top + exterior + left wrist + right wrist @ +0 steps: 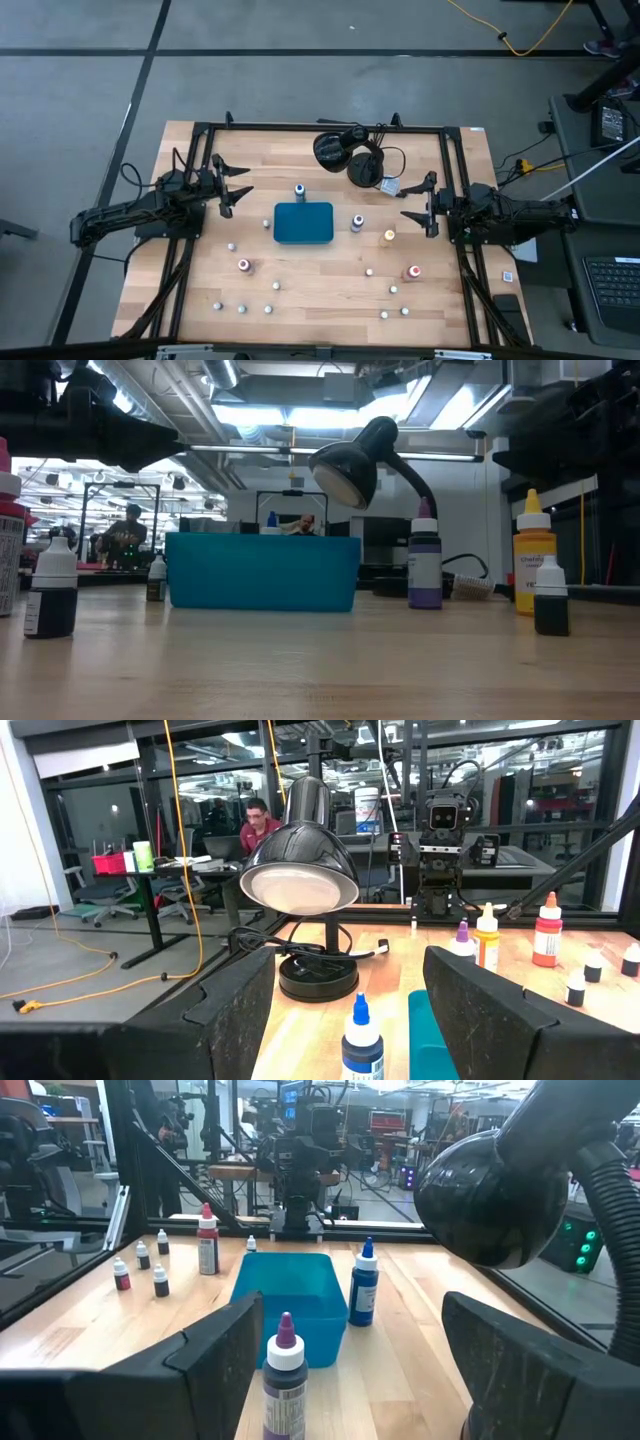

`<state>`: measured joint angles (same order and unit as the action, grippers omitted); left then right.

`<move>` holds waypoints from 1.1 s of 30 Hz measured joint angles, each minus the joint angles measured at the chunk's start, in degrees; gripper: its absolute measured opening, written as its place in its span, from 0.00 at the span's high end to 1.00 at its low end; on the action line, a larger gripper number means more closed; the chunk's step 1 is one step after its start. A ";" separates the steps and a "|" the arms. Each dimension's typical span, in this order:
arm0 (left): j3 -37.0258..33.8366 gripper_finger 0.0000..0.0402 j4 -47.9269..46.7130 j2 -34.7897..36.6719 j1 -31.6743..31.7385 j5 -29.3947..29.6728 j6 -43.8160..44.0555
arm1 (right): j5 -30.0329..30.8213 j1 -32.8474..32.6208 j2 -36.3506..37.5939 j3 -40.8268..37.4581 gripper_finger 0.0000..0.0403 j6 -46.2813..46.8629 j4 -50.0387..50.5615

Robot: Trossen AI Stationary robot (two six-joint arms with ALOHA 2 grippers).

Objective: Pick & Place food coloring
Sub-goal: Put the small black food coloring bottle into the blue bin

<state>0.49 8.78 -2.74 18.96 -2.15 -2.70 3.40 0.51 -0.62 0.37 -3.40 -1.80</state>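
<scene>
Food coloring bottles stand upright around the teal tray [303, 223] on the wooden table: a blue-topped one [299, 191] at its far side, a purple one [357, 223] and an orange one [389, 236] to its right, and red ones [243, 266] [412, 272] nearer. Several tiny bottles [242, 309] dot the near half. My left gripper [232, 187] hangs open left of the tray, facing the blue bottle [361, 1040]. My right gripper [418, 205] hangs open right of it, facing the purple bottle [284, 1375]. Neither touches anything.
A black desk lamp [350, 150] with its cord stands at the table's far edge, behind the tray. A small tag [390, 185] lies beside its base. A black frame runs around the table. People sit in the room beyond [258, 820].
</scene>
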 joint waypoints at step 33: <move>-0.01 0.38 0.00 0.00 0.01 0.00 0.00 | -0.02 0.00 -1.21 4.28 0.24 7.65 3.86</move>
<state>0.48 8.78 -2.74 18.97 -2.15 -2.70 3.38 0.51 -1.83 4.65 4.25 2.06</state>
